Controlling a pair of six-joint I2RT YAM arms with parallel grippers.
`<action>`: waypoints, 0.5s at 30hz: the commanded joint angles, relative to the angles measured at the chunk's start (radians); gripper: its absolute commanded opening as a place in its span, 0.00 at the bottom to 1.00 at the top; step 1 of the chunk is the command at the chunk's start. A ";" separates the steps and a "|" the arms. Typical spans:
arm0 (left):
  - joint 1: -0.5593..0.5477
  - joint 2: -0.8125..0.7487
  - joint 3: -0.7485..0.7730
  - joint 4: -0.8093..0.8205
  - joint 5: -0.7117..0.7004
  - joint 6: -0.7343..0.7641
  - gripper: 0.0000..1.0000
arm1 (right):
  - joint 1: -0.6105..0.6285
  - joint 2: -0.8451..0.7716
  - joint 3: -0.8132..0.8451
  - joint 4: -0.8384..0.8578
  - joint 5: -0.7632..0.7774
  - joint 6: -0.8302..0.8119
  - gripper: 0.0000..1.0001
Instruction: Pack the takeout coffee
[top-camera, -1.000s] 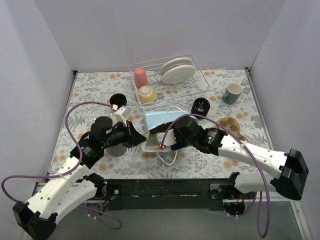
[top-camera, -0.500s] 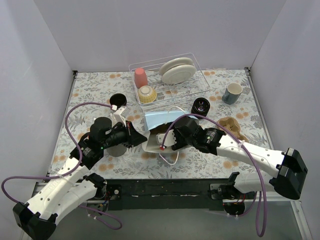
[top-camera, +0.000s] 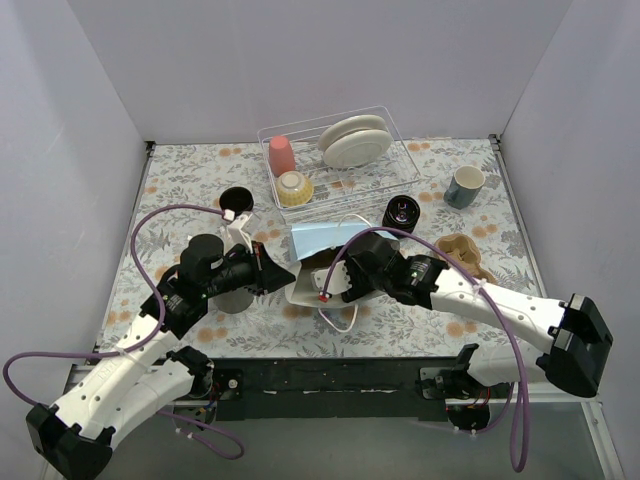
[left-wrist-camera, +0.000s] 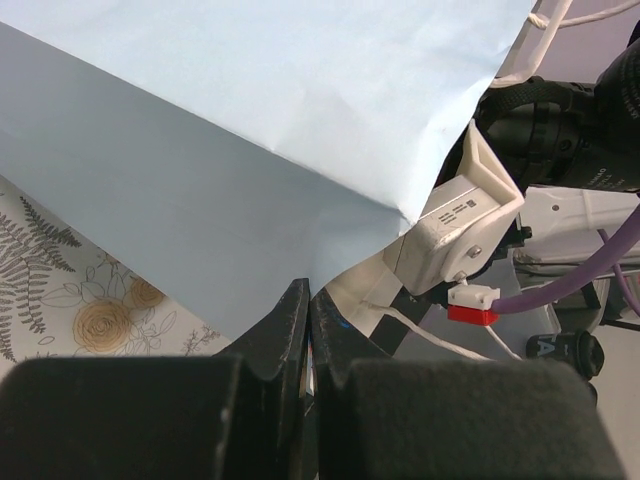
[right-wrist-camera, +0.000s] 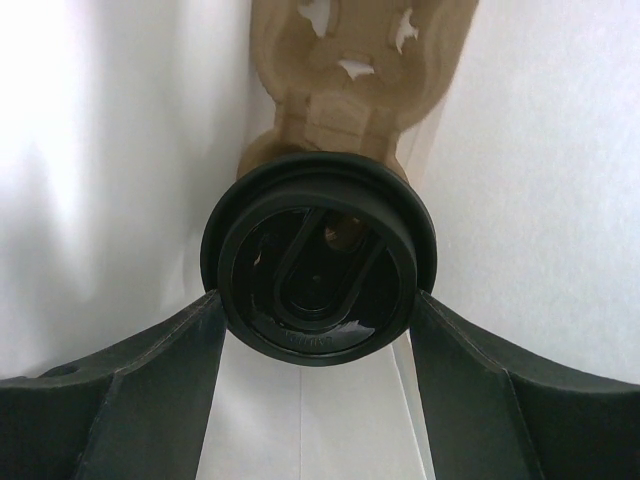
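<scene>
A light blue paper bag (top-camera: 322, 240) stands tilted mid-table, with its mouth toward me. My left gripper (top-camera: 280, 275) is shut on the bag's rim; in the left wrist view its fingers (left-wrist-camera: 295, 330) pinch the paper edge below the blue wall (left-wrist-camera: 250, 130). My right gripper (top-camera: 338, 278) reaches into the mouth and is shut on a black lidded takeout coffee (right-wrist-camera: 318, 272), one finger on each side. A brown cardboard carrier (right-wrist-camera: 350, 70) lies deeper in the white interior. Another black lidded cup (top-camera: 236, 200) stands far left. A further one (top-camera: 207, 248) seems to stand beside my left arm.
A clear dish rack (top-camera: 390, 160) at the back holds a pink cup (top-camera: 281, 154), a yellow bowl (top-camera: 295, 187) and plates. A dark metal cup (top-camera: 402, 212) stands right of the bag. A blue-grey mug (top-camera: 465, 186) is at the far right. A brown carrier (top-camera: 465, 257) lies near my right arm.
My right gripper has moved a little lower in the bag's mouth with the cup. The left gripper keeps its hold on the rim.
</scene>
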 joint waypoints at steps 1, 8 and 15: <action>0.004 0.006 -0.015 0.019 0.019 0.005 0.00 | -0.002 0.016 0.011 0.045 -0.030 -0.049 0.44; 0.004 0.008 -0.008 0.013 0.019 0.006 0.00 | -0.002 0.023 -0.024 0.081 -0.001 -0.050 0.44; 0.004 0.004 -0.008 0.004 0.022 0.006 0.00 | -0.013 0.026 -0.052 0.111 0.005 -0.049 0.44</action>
